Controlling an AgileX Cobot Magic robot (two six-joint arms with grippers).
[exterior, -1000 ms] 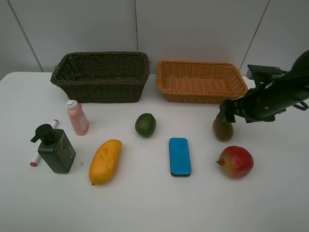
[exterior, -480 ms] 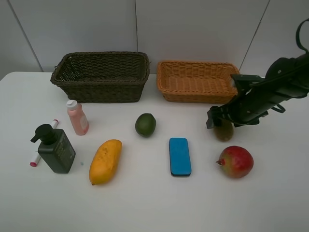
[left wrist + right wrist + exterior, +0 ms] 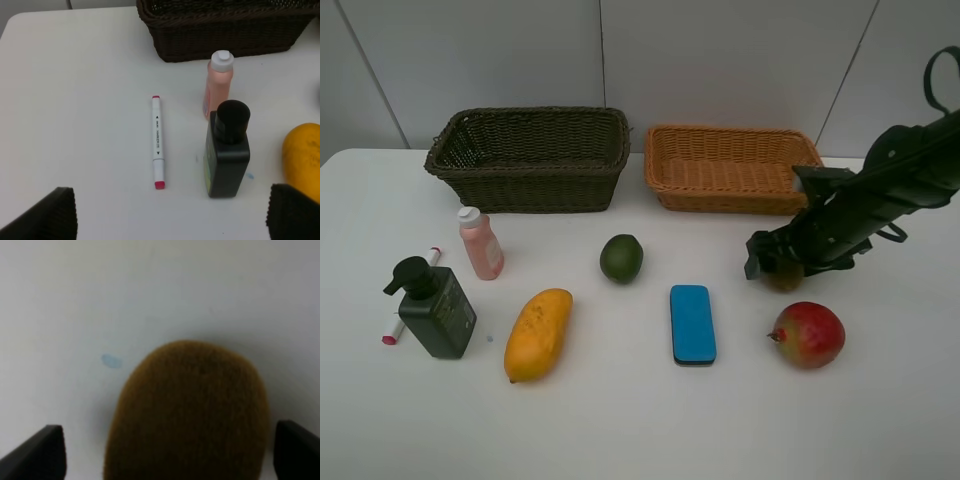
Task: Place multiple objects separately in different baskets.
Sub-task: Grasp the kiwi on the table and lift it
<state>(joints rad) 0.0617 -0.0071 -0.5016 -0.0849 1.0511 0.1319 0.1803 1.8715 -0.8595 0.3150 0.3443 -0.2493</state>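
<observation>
**Right wrist view: kiwi sits between wide-open fingers, not yet gripped**

A white worktop (image 3: 620, 430) carries everything. At its far side stand a deep dark basket (image 3: 525, 190) and a shallower orange basket (image 3: 720, 198), side by side and both holding nothing. The right arm (image 3: 890, 185) reaches in over the orange basket's right corner.

Spread in front of the baskets are a yellow mango (image 3: 537, 334), a red-green mango (image 3: 809, 334), a pump bottle (image 3: 438, 312), a blue eraser (image 3: 692, 323), a pink bottle (image 3: 481, 243), a lime (image 3: 621, 258) and a marker (image 3: 158, 142).

The kiwi (image 3: 190, 410) lies on the worktop just in front of the orange basket's right corner, beyond the red-green mango. The right fingers (image 3: 40, 452) are spread wide, one on each side of it, gripping nothing. The left fingers (image 3: 50, 217) are equally wide and hold nothing, short of the marker and bottles.

The kiwi looks light, fuzzy enough not to slip, and probably soft under pressure, so a gentle squeeze should do. Its long axis runs away from the wrist camera, crosswise to the line between the fingers, rounded end farthest. Closing across the narrow middle seems the best hold.
</observation>
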